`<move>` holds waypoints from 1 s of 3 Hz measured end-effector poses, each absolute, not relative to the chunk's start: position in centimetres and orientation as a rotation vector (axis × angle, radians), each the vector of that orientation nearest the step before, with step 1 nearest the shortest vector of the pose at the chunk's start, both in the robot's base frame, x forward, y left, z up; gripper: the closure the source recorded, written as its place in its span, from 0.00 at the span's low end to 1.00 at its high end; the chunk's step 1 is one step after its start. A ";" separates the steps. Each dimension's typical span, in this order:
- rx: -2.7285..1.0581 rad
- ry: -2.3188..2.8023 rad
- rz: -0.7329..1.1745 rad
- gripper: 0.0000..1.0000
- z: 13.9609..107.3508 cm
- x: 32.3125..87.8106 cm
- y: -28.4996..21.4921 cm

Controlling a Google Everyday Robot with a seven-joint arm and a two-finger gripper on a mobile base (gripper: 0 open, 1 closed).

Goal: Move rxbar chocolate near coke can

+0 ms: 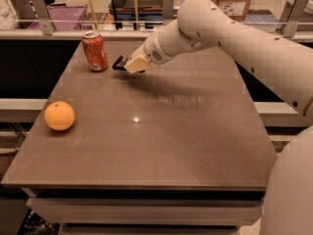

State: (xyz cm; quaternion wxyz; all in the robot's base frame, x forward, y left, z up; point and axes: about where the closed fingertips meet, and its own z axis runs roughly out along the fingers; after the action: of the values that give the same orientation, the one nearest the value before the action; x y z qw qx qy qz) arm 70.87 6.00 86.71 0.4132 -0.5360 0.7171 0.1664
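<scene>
The coke can (95, 51) stands upright at the far left of the brown table (161, 131). My gripper (131, 64) is just right of the can, low over the table, shut on the rxbar chocolate (119, 62). Only the bar's black left end shows, sticking out of the cream fingers (137, 64) toward the can. A small gap separates the bar from the can.
A round orange fruit (59, 115) lies near the table's left edge. My white arm (234, 38) reaches in from the right over the far half of the table. A rail and shelving with a purple bin (58, 14) stand behind the table.
</scene>
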 end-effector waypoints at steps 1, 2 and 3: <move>-1.335 1.783 0.459 1.00 85.7 71.3 6.6; -1.330 1.757 0.513 1.00 84.7 71.8 7.1; -1.334 1.756 0.517 0.82 84.5 71.7 7.4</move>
State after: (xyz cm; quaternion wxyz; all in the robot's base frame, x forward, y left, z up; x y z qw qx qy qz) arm 71.71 7.39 84.52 0.4242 -0.5333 0.7021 0.2066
